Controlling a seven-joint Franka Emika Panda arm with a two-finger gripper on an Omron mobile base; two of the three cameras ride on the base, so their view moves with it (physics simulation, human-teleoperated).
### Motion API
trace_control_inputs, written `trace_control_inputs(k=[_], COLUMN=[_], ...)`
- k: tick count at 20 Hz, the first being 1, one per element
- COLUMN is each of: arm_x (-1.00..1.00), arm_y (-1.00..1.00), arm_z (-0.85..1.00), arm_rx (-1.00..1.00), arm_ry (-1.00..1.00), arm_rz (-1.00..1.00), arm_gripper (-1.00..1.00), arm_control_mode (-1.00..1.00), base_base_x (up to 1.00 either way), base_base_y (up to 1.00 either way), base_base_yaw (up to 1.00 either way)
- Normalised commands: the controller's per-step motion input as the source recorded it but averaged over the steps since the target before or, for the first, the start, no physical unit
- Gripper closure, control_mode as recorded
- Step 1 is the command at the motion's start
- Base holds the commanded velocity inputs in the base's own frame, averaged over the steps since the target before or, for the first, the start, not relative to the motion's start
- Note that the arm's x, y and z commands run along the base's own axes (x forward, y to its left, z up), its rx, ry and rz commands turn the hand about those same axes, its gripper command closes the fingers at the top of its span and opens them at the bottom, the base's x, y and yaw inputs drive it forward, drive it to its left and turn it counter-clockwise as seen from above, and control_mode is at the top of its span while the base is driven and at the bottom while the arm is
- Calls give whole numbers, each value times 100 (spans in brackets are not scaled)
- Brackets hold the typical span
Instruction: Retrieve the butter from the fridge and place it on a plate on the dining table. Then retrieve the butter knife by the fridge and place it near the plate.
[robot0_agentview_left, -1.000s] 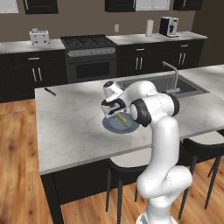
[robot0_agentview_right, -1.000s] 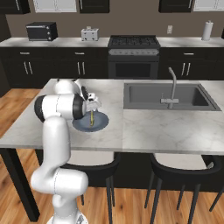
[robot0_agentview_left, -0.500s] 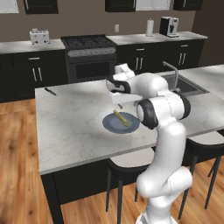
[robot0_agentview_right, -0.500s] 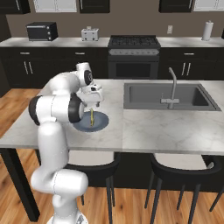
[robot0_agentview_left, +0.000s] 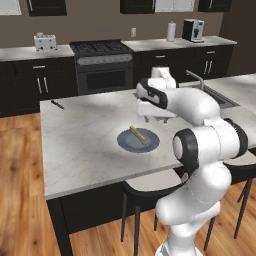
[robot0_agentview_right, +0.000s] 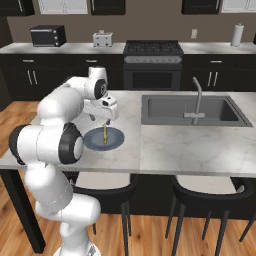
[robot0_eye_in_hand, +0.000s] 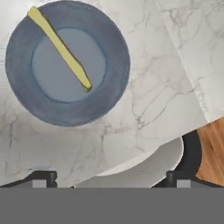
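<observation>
The yellow butter (robot0_agentview_left: 138, 135) (robot0_agentview_right: 105, 134) (robot0_eye_in_hand: 59, 46) lies slantwise on the blue-grey plate (robot0_agentview_left: 125, 144) (robot0_agentview_right: 92, 142) (robot0_eye_in_hand: 43, 105), which rests on the marble dining table (robot0_agentview_left: 85, 145) (robot0_agentview_right: 190, 145) (robot0_eye_in_hand: 153, 65). My gripper (robot0_agentview_left: 157, 119) (robot0_agentview_right: 101, 119) (robot0_eye_in_hand: 111, 179) hangs open and empty above the table, high up on the plate's near side and clear of the butter. Near the table's far left corner lies the black-handled butter knife (robot0_agentview_left: 57, 104). The fridge is out of view.
An inset sink with tap (robot0_agentview_left: 200, 82) (robot0_agentview_right: 195, 107) takes up the table's right part. Black stools (robot0_agentview_left: 145, 195) (robot0_agentview_right: 205, 192) stand under the near edge. A stove (robot0_agentview_left: 102, 62) and black cabinets line the back wall across a wood floor.
My gripper has risen from low over the plate and drawn back to its near side. The butter stays lying on the plate.
</observation>
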Motion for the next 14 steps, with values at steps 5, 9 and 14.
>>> trace_control_inputs(k=[5,9,14], arm_x=[-100,-100,-99], arm_y=[4,14,28], arm_z=[51,53,15], arm_rx=[1,0,0], arm_ry=[0,0,0], arm_rz=[4,15,32], arm_gripper=[-100,-100,-100], arm_control_mode=[-100,-100,-100], base_base_x=[0,0,0], base_base_y=[0,0,0], base_base_yaw=[0,0,0])
